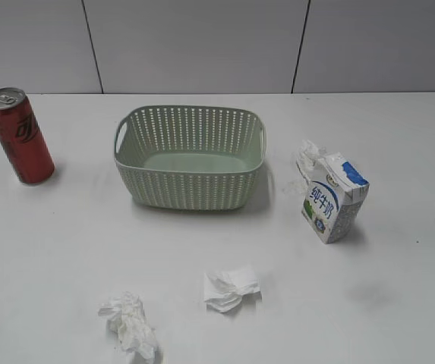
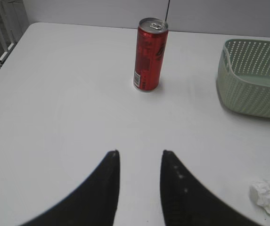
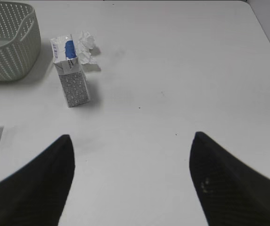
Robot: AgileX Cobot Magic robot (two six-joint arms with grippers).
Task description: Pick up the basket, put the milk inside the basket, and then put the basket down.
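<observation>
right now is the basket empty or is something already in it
Empty: the pale green perforated plastic basket shows only its bare floor, and the blue-and-white milk carton stands outside on the white table, to its right.

The basket [image 1: 190, 157] is finished in pale sage green, and its walls are patterned throughout with rows of small perforations in a woven-style lattice. The milk [image 1: 332, 200], to the right of it, is printed white with a blue top panel, blue characters and a green mark on the face; small grey print is seen on its side. The can [image 1: 18, 135], at the far left, is coloured red with black lettering and a silver top. The crumpled tissues [image 1: 231, 289] are white. The table [image 1: 399, 303] is plain white. Both grippers' fingers [image 2: 104, 188] are matte black.
</observation>
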